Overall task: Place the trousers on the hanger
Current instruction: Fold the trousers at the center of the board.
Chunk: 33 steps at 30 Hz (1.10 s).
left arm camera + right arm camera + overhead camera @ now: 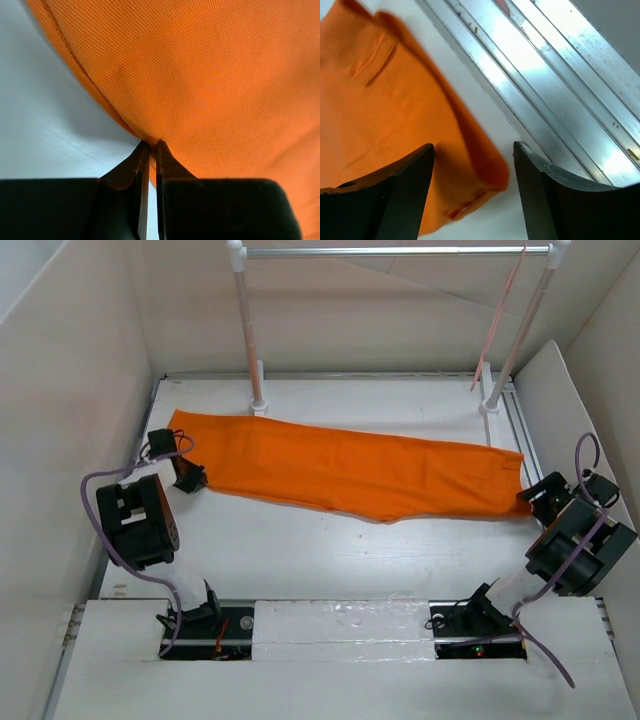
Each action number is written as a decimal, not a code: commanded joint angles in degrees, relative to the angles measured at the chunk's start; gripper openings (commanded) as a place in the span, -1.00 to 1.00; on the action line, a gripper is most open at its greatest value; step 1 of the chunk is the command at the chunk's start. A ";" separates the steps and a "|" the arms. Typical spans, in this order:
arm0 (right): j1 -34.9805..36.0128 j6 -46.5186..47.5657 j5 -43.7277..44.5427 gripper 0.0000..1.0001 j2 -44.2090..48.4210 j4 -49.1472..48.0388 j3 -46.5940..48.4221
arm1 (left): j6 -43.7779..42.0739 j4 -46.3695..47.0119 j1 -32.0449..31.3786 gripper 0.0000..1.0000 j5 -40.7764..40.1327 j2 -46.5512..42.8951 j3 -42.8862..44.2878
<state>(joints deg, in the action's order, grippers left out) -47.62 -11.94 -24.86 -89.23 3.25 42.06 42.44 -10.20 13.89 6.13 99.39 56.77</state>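
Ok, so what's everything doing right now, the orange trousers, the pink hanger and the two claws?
trousers: spread out flat on the table, not on the hanger.
hanger: hooked on the rail, nothing on it.
left gripper: shut, pinching the trousers' edge.
right gripper: open, a trousers corner between its fingers.

Bright, even light – strong glare on the aluminium track (555,85), close wrist views slightly blurred

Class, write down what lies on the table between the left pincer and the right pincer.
The orange trousers, spread flat from the left pincer to the right pincer, as the top external view shows.
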 commanded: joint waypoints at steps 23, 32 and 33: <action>0.86 5.79 -6.67 0.74 8.92 5.47 -3.14 | -5.53 -9.77 -16.68 -0.32 -0.42 -34.97 -9.57; 8.42 -4.39 -8.80 0.24 -1.29 -7.79 -5.94 | -2.01 -4.40 -36.09 -0.34 -4.01 -24.18 -5.36; 9.11 -6.58 -9.15 -0.28 -1.47 -9.12 -6.81 | -1.74 -3.78 -37.78 -0.39 -5.07 -23.20 -5.01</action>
<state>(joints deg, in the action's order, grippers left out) -40.07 -12.78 -31.97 -88.68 -1.41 38.04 39.09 -16.56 -19.03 3.03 74.26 49.36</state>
